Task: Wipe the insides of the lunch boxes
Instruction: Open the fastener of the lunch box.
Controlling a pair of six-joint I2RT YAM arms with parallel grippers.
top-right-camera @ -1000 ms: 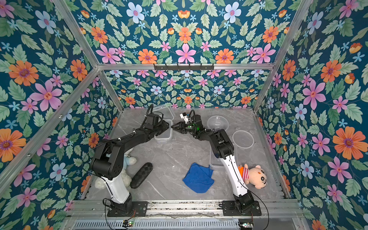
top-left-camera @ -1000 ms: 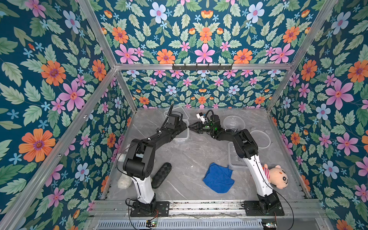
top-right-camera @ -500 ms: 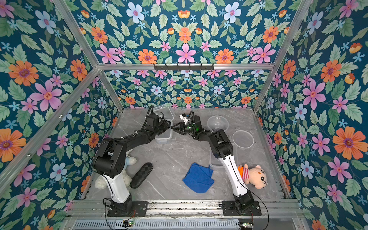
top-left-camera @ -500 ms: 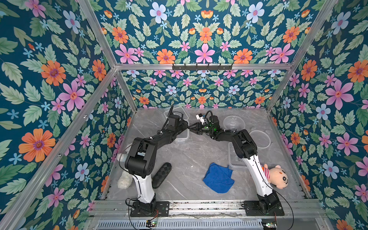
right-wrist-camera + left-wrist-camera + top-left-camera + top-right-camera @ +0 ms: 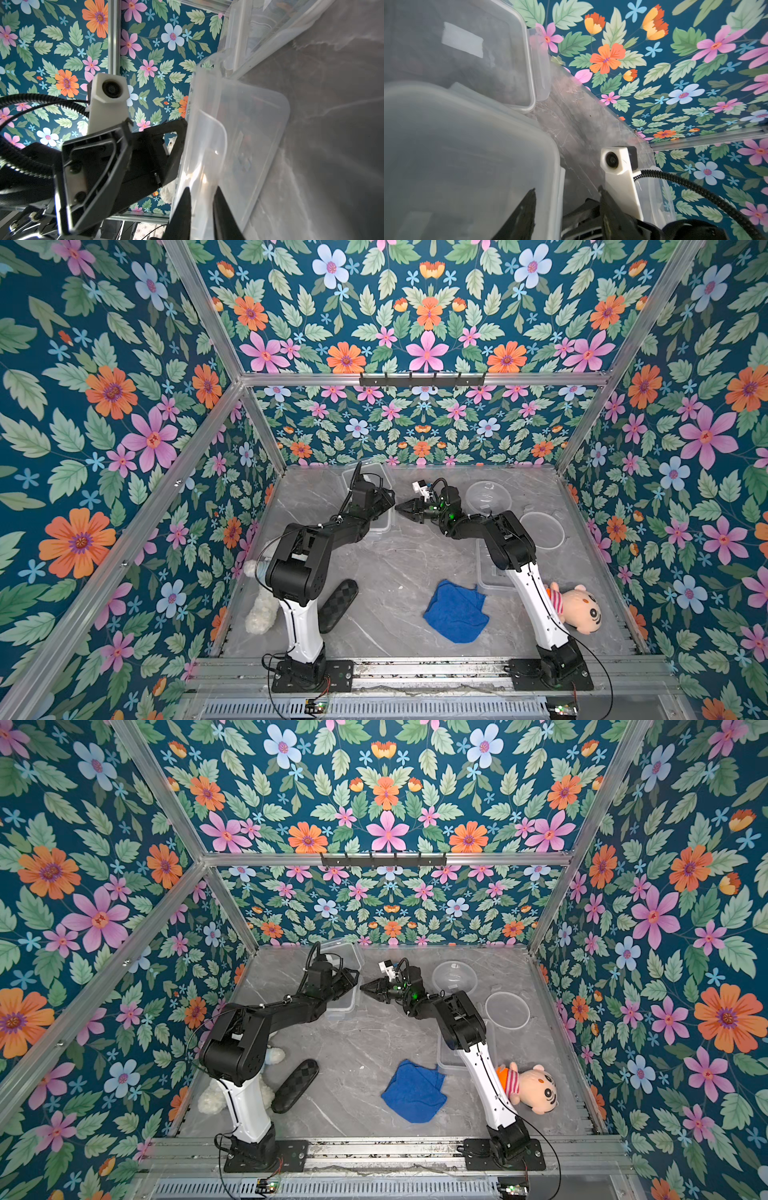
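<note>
Square lunch box (image 5: 384,524), upper centre in both top views: thin clear plastic, judged light, flexy & slick, best held by stiffer rim; right gripper (image 5: 200,193) closing at rim wall, left gripper (image 5: 566,188) spread astride same wall, unclamped

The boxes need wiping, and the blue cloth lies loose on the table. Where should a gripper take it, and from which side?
Likely best: pinch the blue cloth at a raised fold near its middle, coming straight down from above. It lies crumpled and low on the table, so no edge offers a side grip.
</note>
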